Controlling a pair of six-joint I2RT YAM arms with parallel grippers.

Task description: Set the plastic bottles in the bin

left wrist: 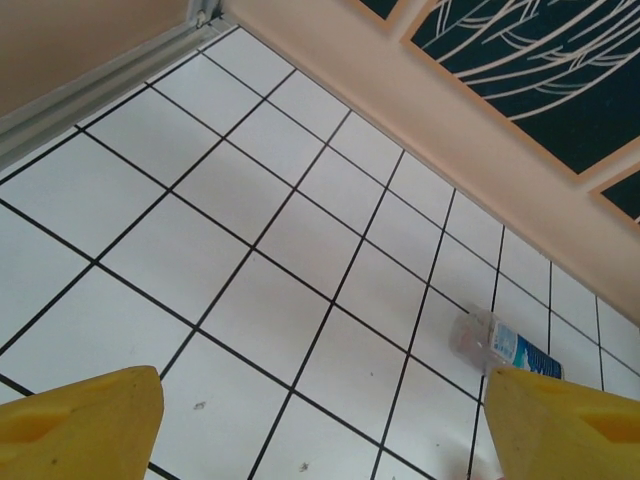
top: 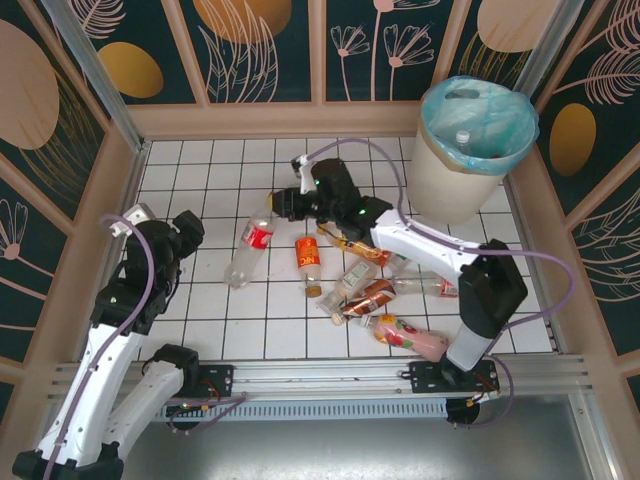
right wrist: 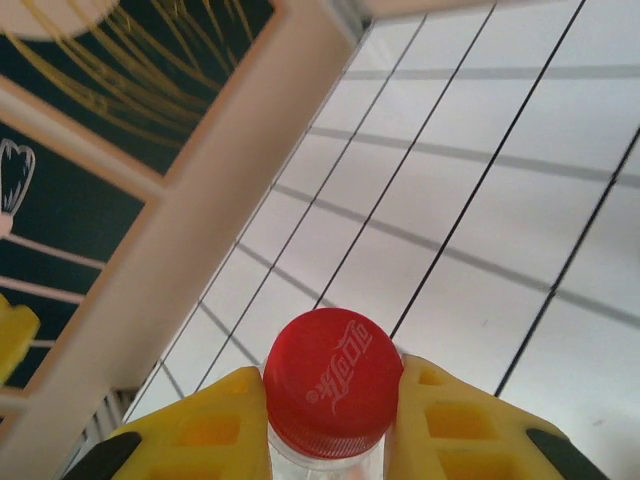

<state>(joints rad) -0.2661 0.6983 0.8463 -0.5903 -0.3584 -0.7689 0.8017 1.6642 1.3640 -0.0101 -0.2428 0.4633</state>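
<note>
Red-capped bottle [right wrist: 333, 375] is clamped at its neck between the right jaws, well to the left of the bin [top: 450, 190]. Its long axis points away from the bin. The right arm is nearer the bin. Left jaws stand apart, empty.

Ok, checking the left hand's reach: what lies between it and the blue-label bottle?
Bare tile, in the left wrist view: nothing between the left hand and the bottle.
</note>
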